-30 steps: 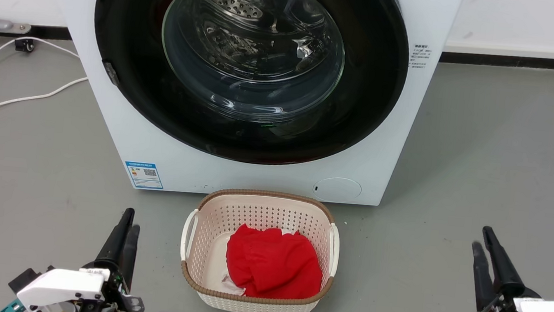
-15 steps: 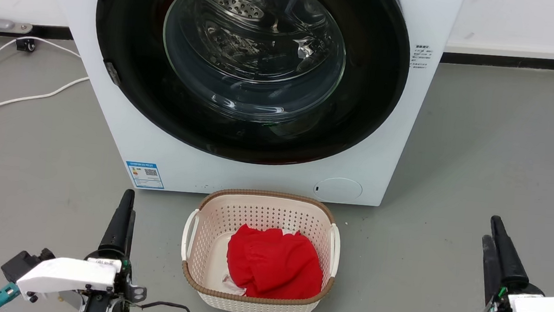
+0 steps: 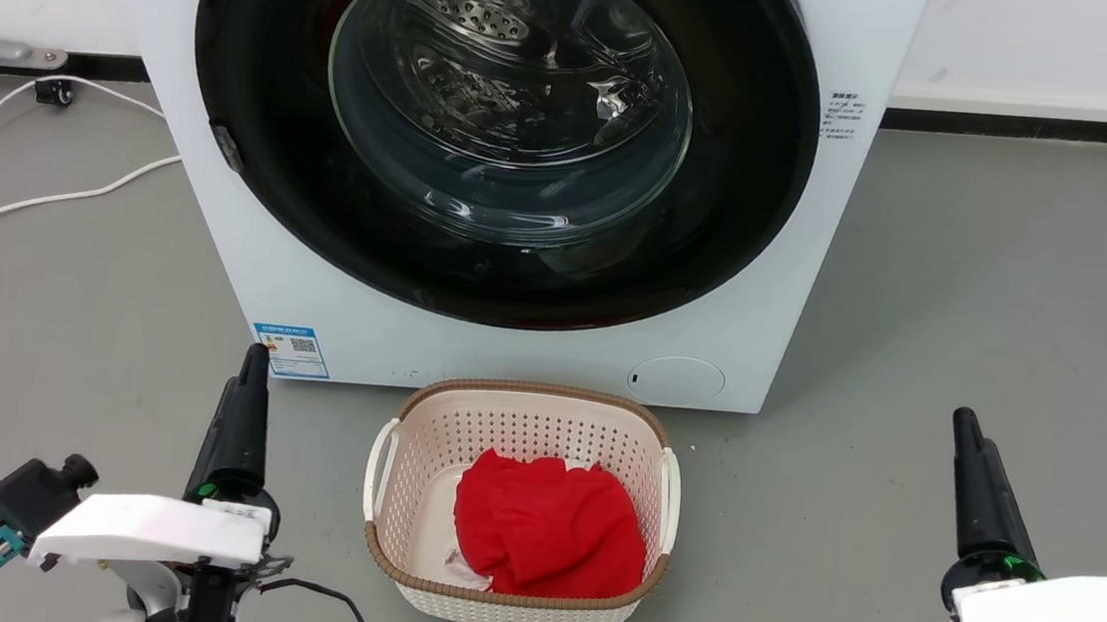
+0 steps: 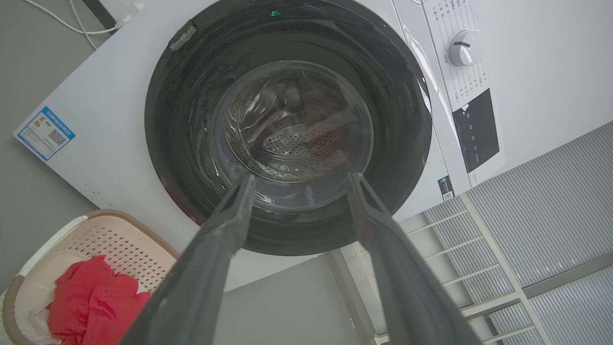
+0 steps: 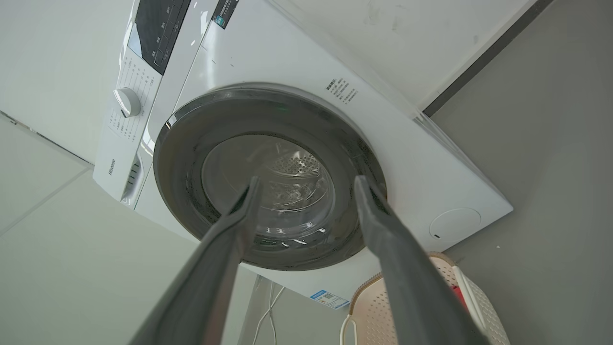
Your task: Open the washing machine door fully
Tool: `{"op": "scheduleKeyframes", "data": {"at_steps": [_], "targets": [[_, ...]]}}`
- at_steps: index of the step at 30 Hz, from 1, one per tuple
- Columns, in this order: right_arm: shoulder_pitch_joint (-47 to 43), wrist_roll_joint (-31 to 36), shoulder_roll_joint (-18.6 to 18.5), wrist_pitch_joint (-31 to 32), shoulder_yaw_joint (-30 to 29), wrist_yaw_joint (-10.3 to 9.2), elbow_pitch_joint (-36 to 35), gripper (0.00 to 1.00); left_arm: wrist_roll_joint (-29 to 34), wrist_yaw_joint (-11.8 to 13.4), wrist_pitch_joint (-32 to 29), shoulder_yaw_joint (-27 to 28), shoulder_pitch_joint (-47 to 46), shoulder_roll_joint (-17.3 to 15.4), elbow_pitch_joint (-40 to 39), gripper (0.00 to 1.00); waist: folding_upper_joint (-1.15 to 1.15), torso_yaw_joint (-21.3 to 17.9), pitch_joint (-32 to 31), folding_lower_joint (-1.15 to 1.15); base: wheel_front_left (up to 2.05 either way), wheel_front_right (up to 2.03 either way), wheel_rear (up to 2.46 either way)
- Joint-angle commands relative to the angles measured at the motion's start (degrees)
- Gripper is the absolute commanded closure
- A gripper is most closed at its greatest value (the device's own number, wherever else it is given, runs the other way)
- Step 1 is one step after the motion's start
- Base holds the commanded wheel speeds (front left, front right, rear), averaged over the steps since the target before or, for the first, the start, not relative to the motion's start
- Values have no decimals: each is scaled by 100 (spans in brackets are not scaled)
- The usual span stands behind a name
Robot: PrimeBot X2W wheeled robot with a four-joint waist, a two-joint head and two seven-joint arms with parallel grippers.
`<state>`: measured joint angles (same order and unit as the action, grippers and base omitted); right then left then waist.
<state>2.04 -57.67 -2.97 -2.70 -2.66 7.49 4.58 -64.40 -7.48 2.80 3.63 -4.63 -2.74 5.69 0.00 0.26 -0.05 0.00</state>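
Plainly nothing gripped yet. Left gripper [image 4: 300, 176]: long dark fingers spread wide in its wrist view, gap between them empty; hangs low at the lower left of the head view, well apart from the machine. Right gripper [image 5: 306, 178]: likewise wide open and empty, low at the lower right of the head view, touching nothing. Between the two, a cream perforated plastic laundry basket with a brown woven rim [image 3: 523, 429], holding a crumpled red cloth [image 3: 549, 536], just in front of the big white front-loading washing machine [image 3: 509, 357]. Across the upper middle of the head view, the large round glossy black washing machine door with its bulging clear glass window [image 3: 504, 126]: lies flush against the white front, no gap visible along its edge, so judged shut. No part of the task done, as far as can be seen; left: reach the door's edge, find a hold, swing it fully out. From the head: both arms' standoff from the door, plus loose white cables [image 3: 42, 196] on the grey floor at the left. From the wrists, added: a round white control dial [image 4: 463, 47] and a black display panel [image 4: 476, 129] beside the door. Also from the left wrist, a small grey tab [image 4: 182, 37] on the door's rim; handle or hinge, cannot tell.
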Motion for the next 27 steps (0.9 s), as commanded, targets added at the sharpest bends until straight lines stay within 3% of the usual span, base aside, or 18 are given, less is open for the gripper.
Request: {"op": "scheduleKeyframes", "data": {"at_steps": [1,10,27], "targets": [[31,469,4,-72,60,0,-122,0,382,-1,71,-92,-74,-18,-136,0,0,-5,5,0,0,0,0],[1,1802,5,-246,110,0,-183,0,1568,-1,242,-181,-65,-37,-220,0,0,-18,22,0,0,0,0],[-55,3311,8,-521,109,0,-170,0,3325,89,516,-203,21,-79,-156,0,0,-15,18,0,0,0,0]]}}
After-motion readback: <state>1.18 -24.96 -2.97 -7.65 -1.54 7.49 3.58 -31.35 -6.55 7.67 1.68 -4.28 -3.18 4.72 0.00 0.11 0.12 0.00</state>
